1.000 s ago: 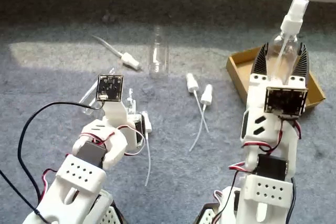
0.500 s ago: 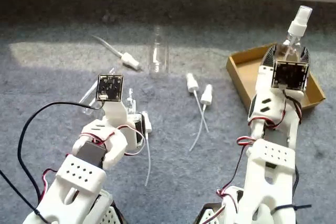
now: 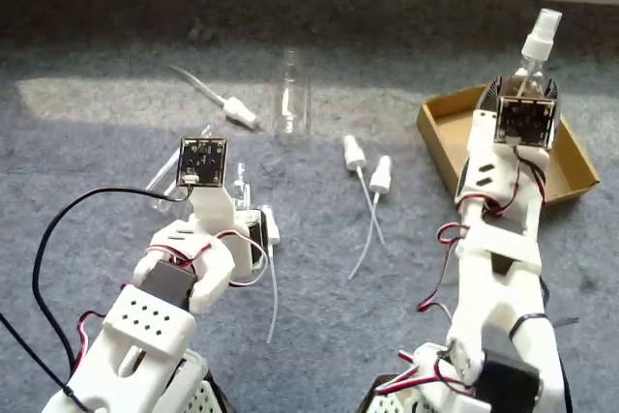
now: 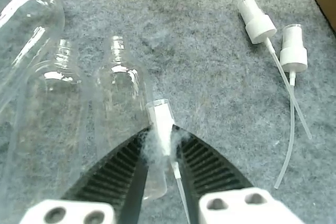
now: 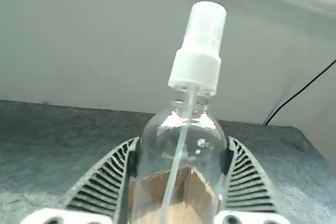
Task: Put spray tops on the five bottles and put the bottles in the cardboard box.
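Observation:
My right gripper [image 3: 525,96] is shut on a clear bottle [image 3: 533,63] that carries a white spray top [image 5: 198,51], holding it upright above the cardboard box [image 3: 443,132]. In the right wrist view the bottle [image 5: 178,140] sits between both fingers [image 5: 102,179]. My left gripper [image 4: 163,153] is shut on nothing, above a loose spray top [image 4: 159,121] lying beside an open bottle [image 4: 122,90] on the carpet. Two more open bottles [image 4: 50,103] lie next to it. Another open bottle [image 3: 291,99] lies farther back.
Two loose spray tops [image 3: 354,154] [image 3: 381,173] with long tubes lie between the arms. A third one [image 3: 239,110] lies at the back left. A black cable [image 3: 58,224] loops beside the left arm. The grey carpet ends at a pale wall [image 5: 94,35].
The right arm has stretched away from its base, carrying the capped bottle farther over the cardboard box. The left arm has kept still.

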